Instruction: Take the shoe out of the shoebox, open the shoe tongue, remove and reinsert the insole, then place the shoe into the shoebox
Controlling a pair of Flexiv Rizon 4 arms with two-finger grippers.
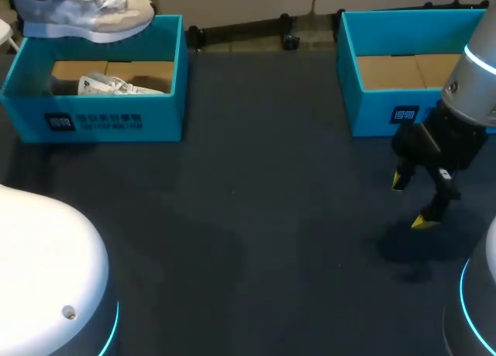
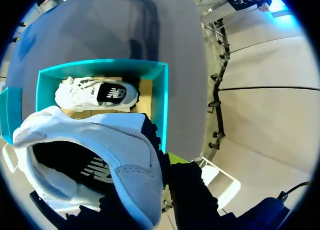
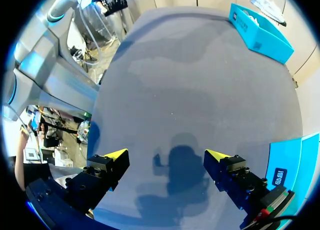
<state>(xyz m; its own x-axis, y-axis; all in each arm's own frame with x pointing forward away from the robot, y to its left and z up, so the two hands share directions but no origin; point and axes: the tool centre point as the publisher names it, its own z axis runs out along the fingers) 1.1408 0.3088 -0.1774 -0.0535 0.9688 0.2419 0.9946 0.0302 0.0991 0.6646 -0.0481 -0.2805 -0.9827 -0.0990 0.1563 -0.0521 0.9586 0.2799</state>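
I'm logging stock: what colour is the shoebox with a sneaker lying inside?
The cardboard shoebox is teal blue, with a brown floor; clearest in the head view.

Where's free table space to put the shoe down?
Bare table between left shoebox and right shoebox, down to the near edge; right shoebox looks empty. Crowded: left shoebox, second shoe inside, held shoe above; right gripper hovers before right shoebox.

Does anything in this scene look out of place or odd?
Only one thing: a white sneaker hangs above the left shoebox, while a second sneaker lies inside. Nothing looks spilled or damaged.
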